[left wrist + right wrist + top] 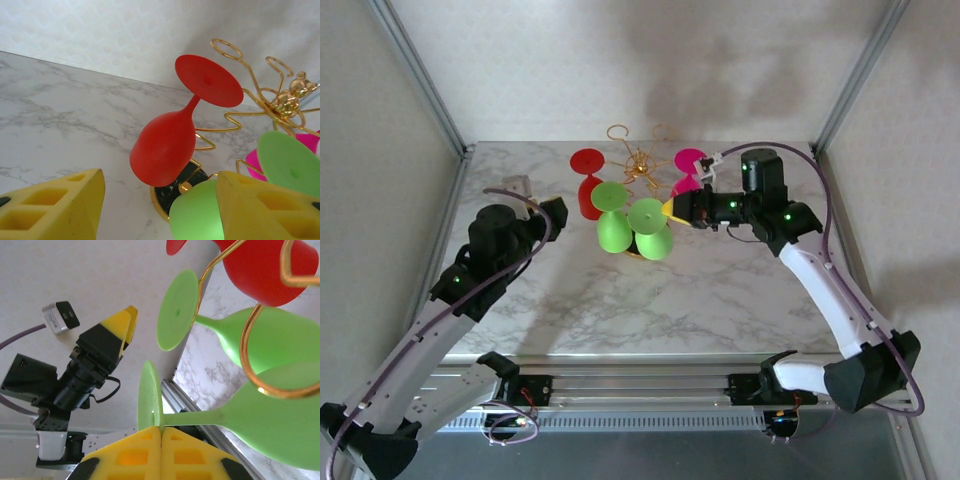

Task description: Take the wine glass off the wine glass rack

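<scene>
Step in hand, by my reading: carrying the glass away, already lifted off its loop. The right gripper (670, 208) sits at the nearer green wine glass (652, 232), which hangs bowl-down from its fingers, clear of the wire loop of the wine glass rack (638, 160), above the worktop (720, 290). Its fingers (130, 455) are pressed together, tips just beside the stem where it joins the foot; the glass is pinched between them. Next move likely calls for carrying the glass away from the rack without jarring the second green glass (612, 228). The left gripper (557, 212) hangs apart, fingers (60, 205) wide, empty.
</scene>
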